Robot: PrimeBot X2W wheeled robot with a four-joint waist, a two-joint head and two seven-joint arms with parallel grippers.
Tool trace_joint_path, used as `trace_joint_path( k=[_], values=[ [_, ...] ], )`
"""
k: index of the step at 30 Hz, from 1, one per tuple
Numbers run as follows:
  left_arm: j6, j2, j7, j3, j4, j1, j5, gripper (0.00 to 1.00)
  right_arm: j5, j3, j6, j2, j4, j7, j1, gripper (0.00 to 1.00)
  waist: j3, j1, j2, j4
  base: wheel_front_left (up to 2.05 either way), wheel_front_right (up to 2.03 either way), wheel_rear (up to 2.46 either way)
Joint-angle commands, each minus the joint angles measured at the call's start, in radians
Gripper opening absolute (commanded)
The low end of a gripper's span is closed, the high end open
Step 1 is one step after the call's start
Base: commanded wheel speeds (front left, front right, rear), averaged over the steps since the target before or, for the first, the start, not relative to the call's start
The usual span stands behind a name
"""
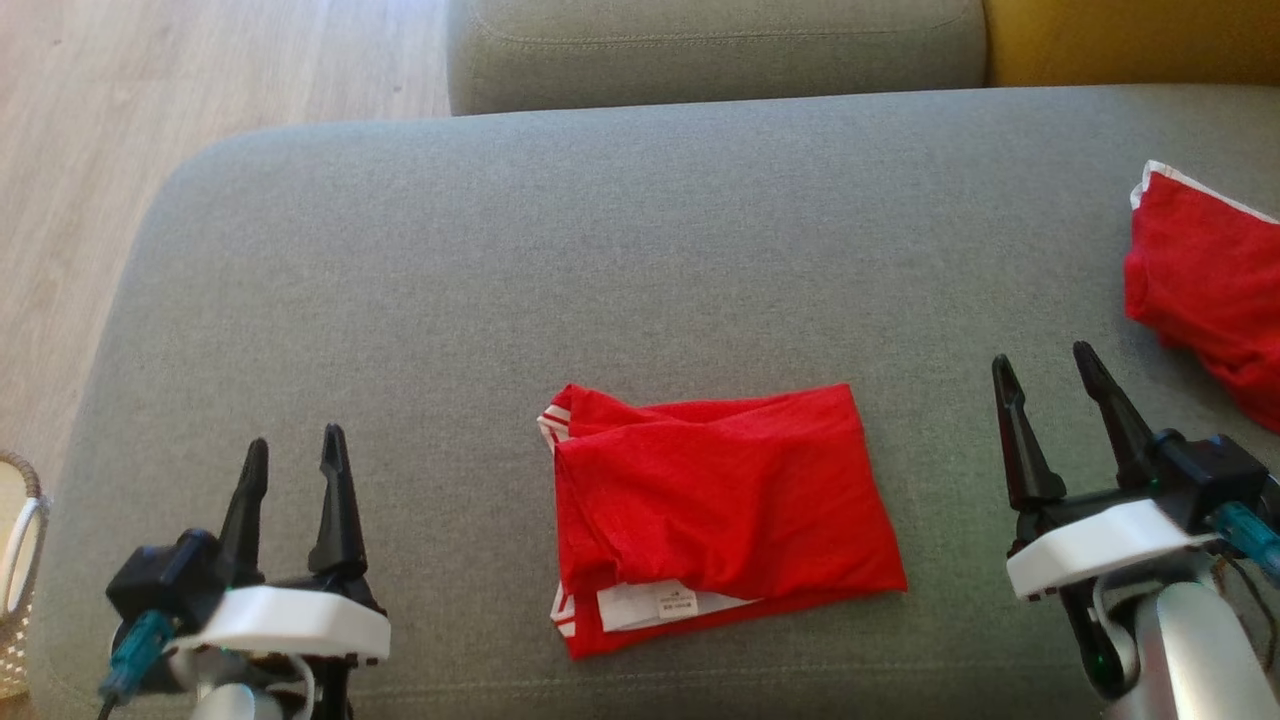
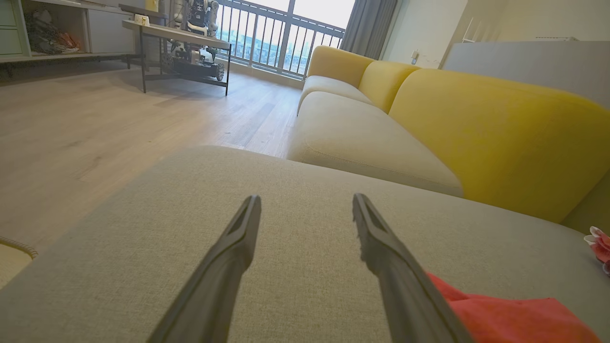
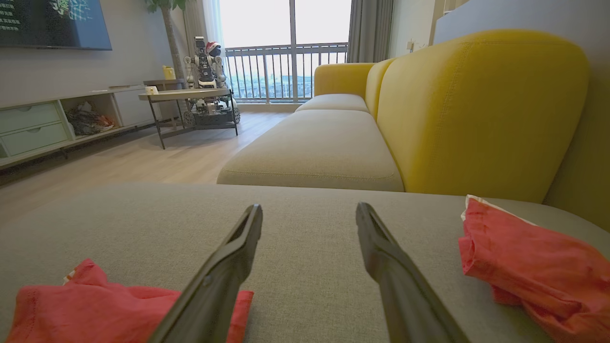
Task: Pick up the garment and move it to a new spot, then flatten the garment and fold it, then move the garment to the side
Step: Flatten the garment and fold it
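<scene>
Now, with left tool (image 1: 295,438) and right tool (image 1: 1042,354) spread and empty, the folded red garment (image 1: 720,500) lies between them on the sofa cushion (image 1: 600,250); pinch all layers together so the fold should hold.

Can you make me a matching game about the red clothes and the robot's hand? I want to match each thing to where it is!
Things:
1. folded red garment
2. crumpled red garment
3. left hand
4. basket

Places:
A. far right of the grey cushion
B. off the cushion, at the far left edge
C. middle of the cushion
D. open and empty, over the cushion's lower left

Pairs: 1-C, 2-A, 3-D, 4-B
</scene>
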State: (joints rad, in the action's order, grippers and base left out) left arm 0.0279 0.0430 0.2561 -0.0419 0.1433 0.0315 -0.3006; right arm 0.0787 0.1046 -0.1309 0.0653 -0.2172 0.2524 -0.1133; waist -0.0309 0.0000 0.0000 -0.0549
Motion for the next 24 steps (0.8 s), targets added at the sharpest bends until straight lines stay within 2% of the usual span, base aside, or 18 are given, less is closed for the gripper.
trace_joint_path(
  k=[1, 6, 7, 8, 9, 12, 18, 24],
  values=[
    [0.006, 0.007, 0.006, 0.03, -0.028, -0.028, 0.005, 1.0, -0.009, -0.02, 0.0, -0.002, 0.03, 0.009, -0.028, 1.0, 0.001, 0.0, 0.0, -0.001, 0.0, 0.0, 0.0],
    [0.01, 0.007, 0.006, 0.02, -0.019, -0.025, 0.008, 1.0, -0.005, -0.021, 0.0, -0.003, 0.021, 0.009, -0.029, 1.0, 0.002, 0.0, 0.0, -0.007, 0.0, 0.0, 0.0],
    [0.011, 0.007, 0.006, 0.015, -0.018, -0.026, 0.01, 1.0, 0.0, -0.029, 0.0, -0.004, 0.016, 0.009, -0.028, 0.91, 0.002, 0.0, 0.0, -0.009, 0.0, 0.0, 0.0],
    [0.012, 0.007, 0.006, 0.011, -0.017, -0.026, 0.012, 1.0, 0.007, -0.038, 0.0, -0.004, 0.014, 0.009, -0.028, 0.41, 0.002, 0.0, 0.0, -0.011, 0.0, 0.0, 0.0],
    [0.012, 0.007, 0.006, 0.008, -0.016, -0.027, 0.014, 1.0, 0.014, -0.049, 0.0, -0.004, 0.012, 0.009, -0.027, 0.0, 0.001, 0.0, 0.0, -0.013, 0.0, 0.0, 0.0],
    [0.012, 0.007, 0.006, -0.001, -0.016, -0.032, 0.016, 1.0, 0.034, -0.096, 0.0, -0.007, -0.004, 0.009, -0.022, 0.0, -0.009, 0.0, 0.0, -0.025, 0.0, 0.0, 0.0],
    [0.014, 0.007, 0.006, -0.01, -0.009, -0.045, 0.024, 1.0, 0.054, -0.268, 0.0, -0.01, -0.055, 0.005, -0.03, 0.0, -0.033, 0.0, 0.0, -0.066, 0.0, 0.0, 0.0],
    [0.017, 0.007, 0.006, -0.011, -0.003, -0.052, 0.028, 1.0, 0.09, -0.449, 0.0, -0.011, -0.16, -0.061, -0.046, 0.0, -0.046, 0.0, 0.0, -0.12, 0.0, 0.0, 0.0]
  ],
)
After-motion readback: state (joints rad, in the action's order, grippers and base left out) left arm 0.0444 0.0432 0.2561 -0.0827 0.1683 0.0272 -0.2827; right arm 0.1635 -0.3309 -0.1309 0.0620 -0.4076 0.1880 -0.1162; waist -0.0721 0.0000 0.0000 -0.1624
